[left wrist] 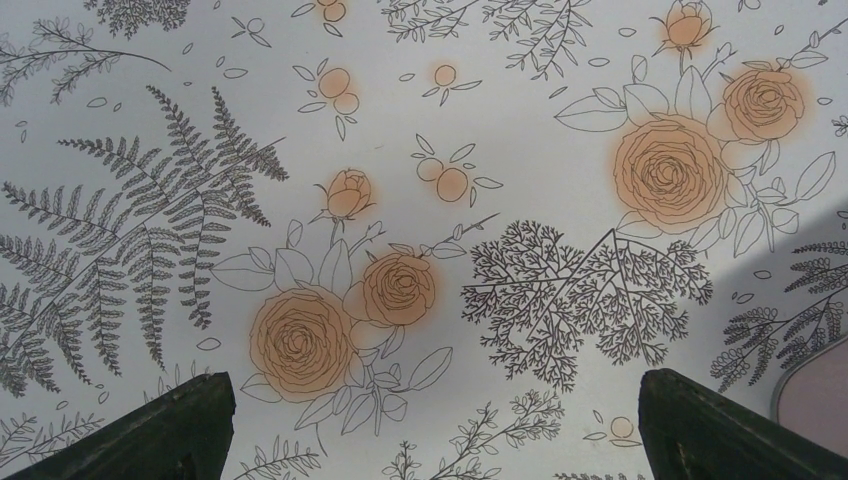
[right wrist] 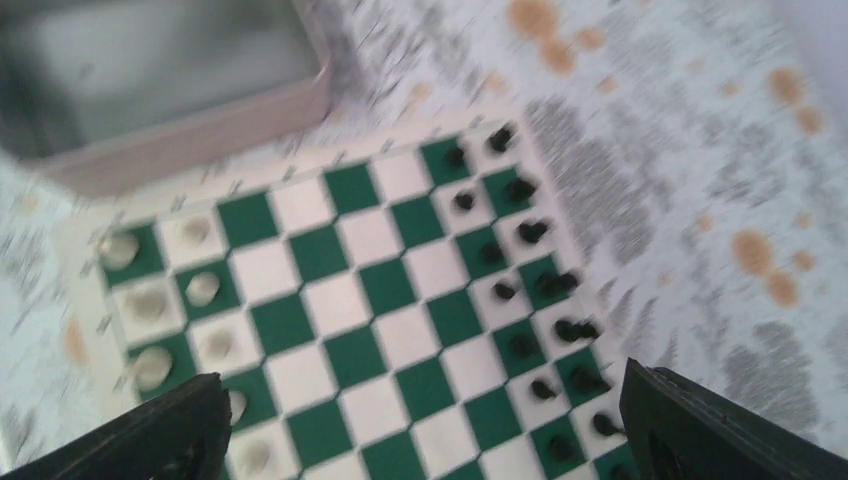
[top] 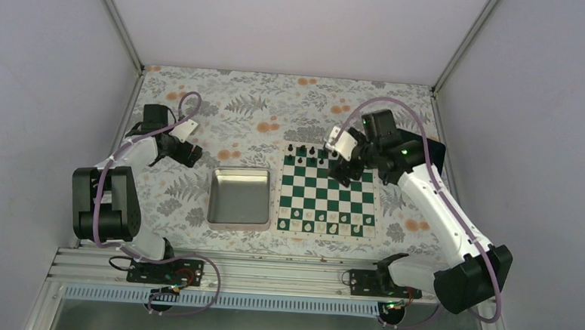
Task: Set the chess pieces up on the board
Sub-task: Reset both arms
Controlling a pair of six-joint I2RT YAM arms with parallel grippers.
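Hovering over far-right part of board w/ right gripper: jaws wide apart, nothing held. Board location: mid-bench, just right of tray. Black pcs packed along far rows, white pcs along near rows. Risk of clipping neighbouring black pcs w/ spread fingers on any sideways move once lowered among them, given tight spacing, toppling or nudging them off squares. Can't confirm all upright, wrist view blurred. Left gripper also spread, empty, well left of tray.

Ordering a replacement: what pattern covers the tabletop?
Grey ferns and orange roses on a white tablecloth, clearest in the left wrist view.
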